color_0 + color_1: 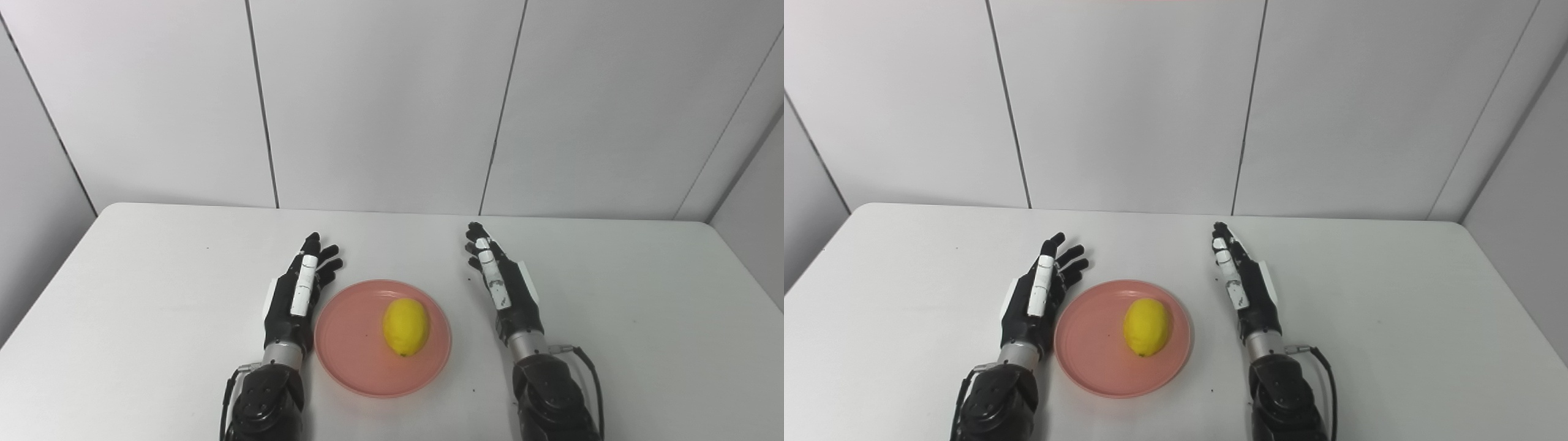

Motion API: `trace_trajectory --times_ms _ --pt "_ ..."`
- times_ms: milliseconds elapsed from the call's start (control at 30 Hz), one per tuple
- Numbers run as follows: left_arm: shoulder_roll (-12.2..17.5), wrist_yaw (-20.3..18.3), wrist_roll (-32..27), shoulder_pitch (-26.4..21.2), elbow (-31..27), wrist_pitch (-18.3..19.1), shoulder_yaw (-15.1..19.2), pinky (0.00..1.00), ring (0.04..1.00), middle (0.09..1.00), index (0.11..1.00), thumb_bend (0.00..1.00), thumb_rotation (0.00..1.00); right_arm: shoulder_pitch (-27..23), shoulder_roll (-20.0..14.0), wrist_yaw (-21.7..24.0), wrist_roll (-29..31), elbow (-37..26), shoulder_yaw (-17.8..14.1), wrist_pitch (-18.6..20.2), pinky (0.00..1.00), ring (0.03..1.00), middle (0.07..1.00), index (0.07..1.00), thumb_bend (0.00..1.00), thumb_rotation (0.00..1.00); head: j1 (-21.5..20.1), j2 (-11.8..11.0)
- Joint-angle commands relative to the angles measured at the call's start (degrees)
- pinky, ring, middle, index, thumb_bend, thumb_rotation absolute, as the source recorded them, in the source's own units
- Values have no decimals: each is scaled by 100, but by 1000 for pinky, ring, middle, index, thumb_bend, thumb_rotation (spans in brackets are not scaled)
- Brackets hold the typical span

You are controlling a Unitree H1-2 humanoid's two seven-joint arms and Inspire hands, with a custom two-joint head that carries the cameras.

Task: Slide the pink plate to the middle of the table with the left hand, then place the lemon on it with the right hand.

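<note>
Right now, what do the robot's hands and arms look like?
Both the left hand and the right hand are black with slim fingers, and each has a long white strip along one finger. Each has a shiny silver wrist ring, then a chunky glossy black forearm. Thin black cables loop beside both forearms.

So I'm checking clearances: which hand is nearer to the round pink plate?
Left. The left hand lies right beside the round pink plate's left rim, open. The right hand is open too, off the plate's right side with bare table between.
</note>
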Motion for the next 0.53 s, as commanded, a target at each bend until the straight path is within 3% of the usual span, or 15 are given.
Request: trace_trajectory --times_ms 0,233,400,500 --pt "-6 59 -32 14 97 257 20 854 788 815 886 878 827 -96 -12 -52 172 -4 -46 -445 968 948 947 927 729 924 7 2" --pt "39 73 74 -9 105 217 -29 854 797 824 904 868 852 11 151 -508 188 263 -107 -737 997 971 957 932 750 917 -13 15" --pt "47 58 94 -5 115 190 -35 932 853 870 914 859 869 144 262 -854 21 396 -37 -962 1000 999 991 959 740 989 -23 10" --pt "28 68 55 -7 103 152 1 968 908 912 916 855 871 173 324 -865 180 530 -59 -1101 1000 999 986 971 755 984 -21 22"
